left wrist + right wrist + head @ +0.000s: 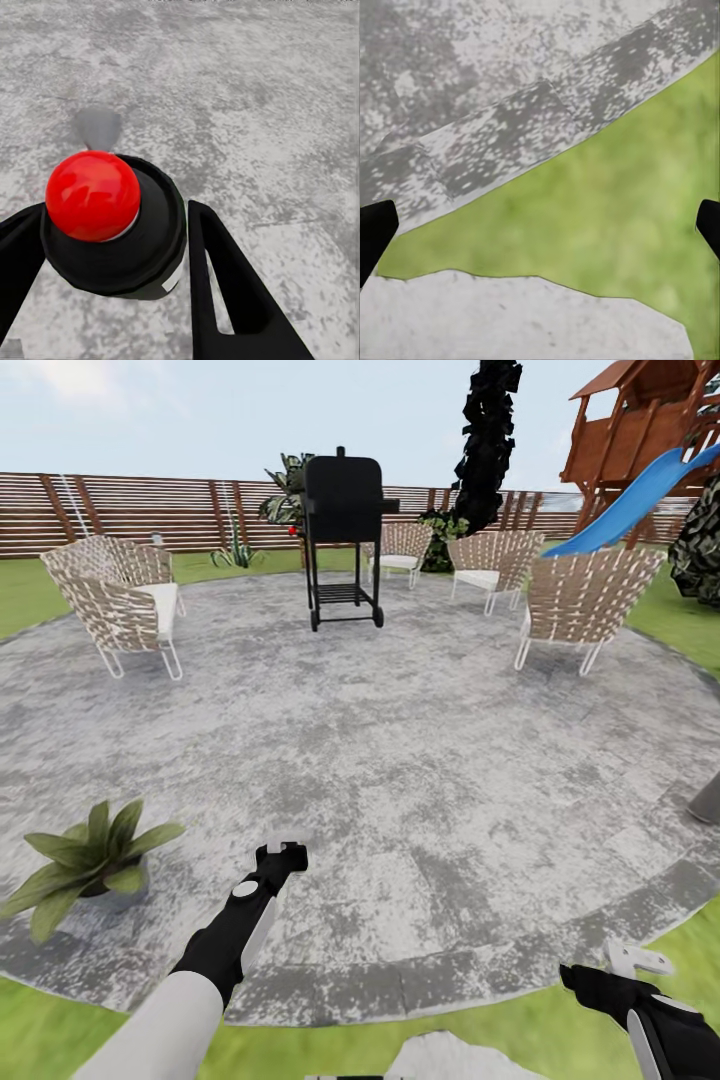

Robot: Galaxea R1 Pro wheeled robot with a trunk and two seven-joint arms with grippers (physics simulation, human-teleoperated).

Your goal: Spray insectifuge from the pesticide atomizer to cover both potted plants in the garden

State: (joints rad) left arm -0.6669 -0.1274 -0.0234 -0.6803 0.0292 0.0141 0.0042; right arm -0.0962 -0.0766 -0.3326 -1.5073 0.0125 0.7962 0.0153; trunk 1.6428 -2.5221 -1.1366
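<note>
In the left wrist view the pesticide atomizer [146,247] is seen end on, a dark round bottle with a glossy red ball top. My left gripper [112,259] is shut on it, one black finger on each side. In the head view the left gripper [283,854] hangs low over the grey paved patio [400,760]. A potted plant [88,858], a low rosette of olive-green leaves, sits on the patio just to its left. Over the patio's edge and the lawn, my right gripper [640,962] [540,225] is open with nothing between its fingers.
A black grill [342,530] stands at the back of the patio, with wicker chairs [125,605] [585,600] around it. The brown slatted fence [120,510] lies behind, and the playhouse with its blue slide [640,490] stands at the right. A pale stepping stone [450,1057] lies by my base.
</note>
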